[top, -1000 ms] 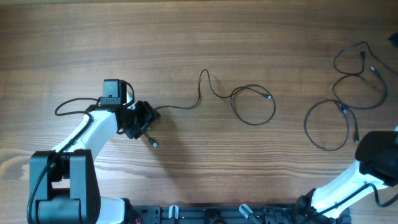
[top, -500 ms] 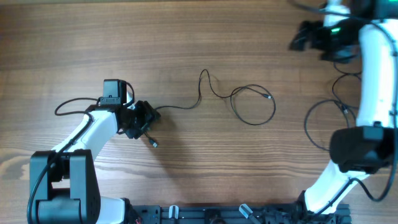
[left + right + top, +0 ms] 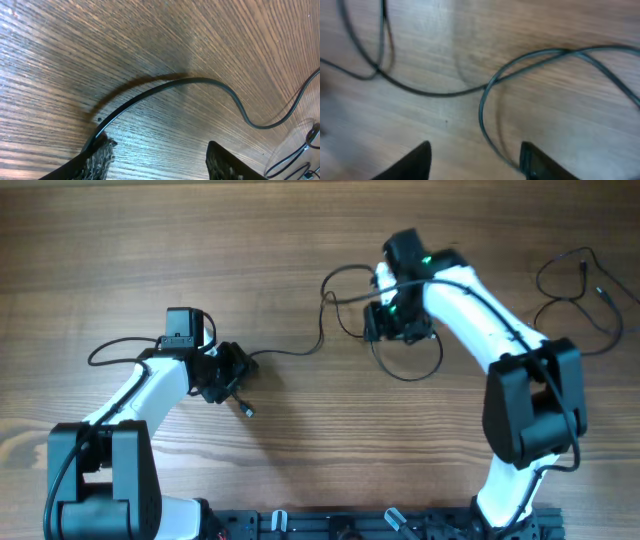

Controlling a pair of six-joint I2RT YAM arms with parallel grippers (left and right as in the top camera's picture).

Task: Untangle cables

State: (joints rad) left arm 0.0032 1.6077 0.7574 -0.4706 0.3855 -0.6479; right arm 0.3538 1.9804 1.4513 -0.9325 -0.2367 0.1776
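Observation:
One thin black cable (image 3: 300, 350) runs from my left gripper (image 3: 232, 375) rightward, rises in a bend and ends in a round loop (image 3: 408, 376). A small plug end (image 3: 247, 411) lies just below the left gripper. In the left wrist view the cable (image 3: 165, 86) passes beside the left finger; the left gripper (image 3: 160, 150) is open. My right gripper (image 3: 385, 325) hovers over the loop's upper left side. It is open, with the cable (image 3: 485, 107) between its fingers (image 3: 475, 150), near the right one. A second bunch of thin cables (image 3: 600, 293) lies at the far right.
The right arm (image 3: 470, 290) reaches across from the front right and covers part of the right bunch. A thicker black cable (image 3: 105, 348) arcs from the left arm. The arms' bases (image 3: 330, 525) stand along the front edge of the wooden table (image 3: 250, 240).
The right arm has swung from the far right and back of the table to the middle, over the loop. The left arm and the middle cable have not moved.

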